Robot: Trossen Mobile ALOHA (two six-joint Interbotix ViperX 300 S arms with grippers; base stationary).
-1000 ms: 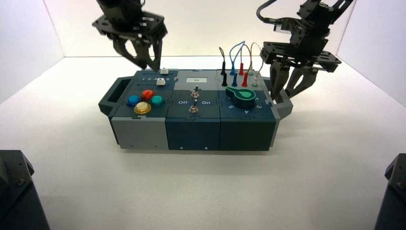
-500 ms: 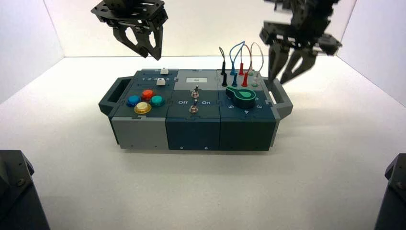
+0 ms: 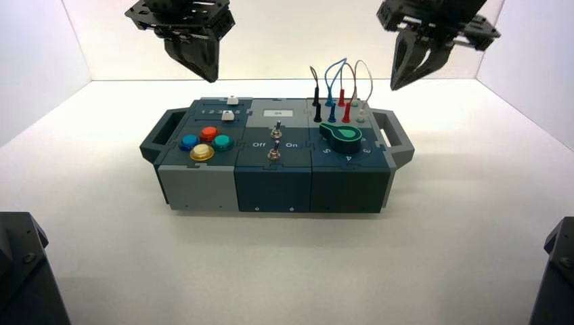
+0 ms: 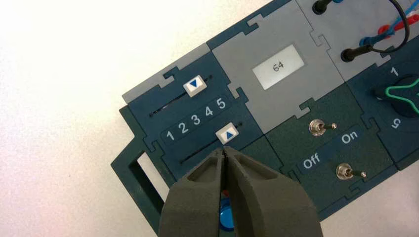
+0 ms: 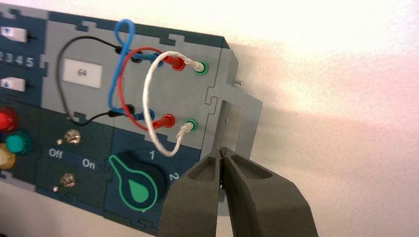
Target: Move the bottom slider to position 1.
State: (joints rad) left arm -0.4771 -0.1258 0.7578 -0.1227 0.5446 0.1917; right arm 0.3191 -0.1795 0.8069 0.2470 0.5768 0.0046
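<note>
Currently, bottom slider [image 4: 227,133]: box's left panel, lower track, knob about level with the 4. Target is the 1 [image 4: 170,136], at the row's end nearest the box's left handle [image 4: 146,173].
Left gripper [image 3: 208,79]: above the box's far left part, fingers together, nothing between them. Not touching the knob. Likely the one for this job.
Right gripper [image 3: 396,87]: above the box's far right end, fingers together and bare too. Probably no role.
Next move: line up on the knob's 5 side, lower beside it, push along the track toward the box's left handle.
Upper slider [image 4: 194,85]: box's left panel, far track, also about level with 4. Twin knob, so a bad aim could shift the wrong one.
Blue button [image 4: 226,217]: box's left panel, nearer the front. Coming down short could press it.
Contact: too high and the tips skate over the knob; too low and they scrape the panel.
Travel: easing off early would leave it at 2.
</note>
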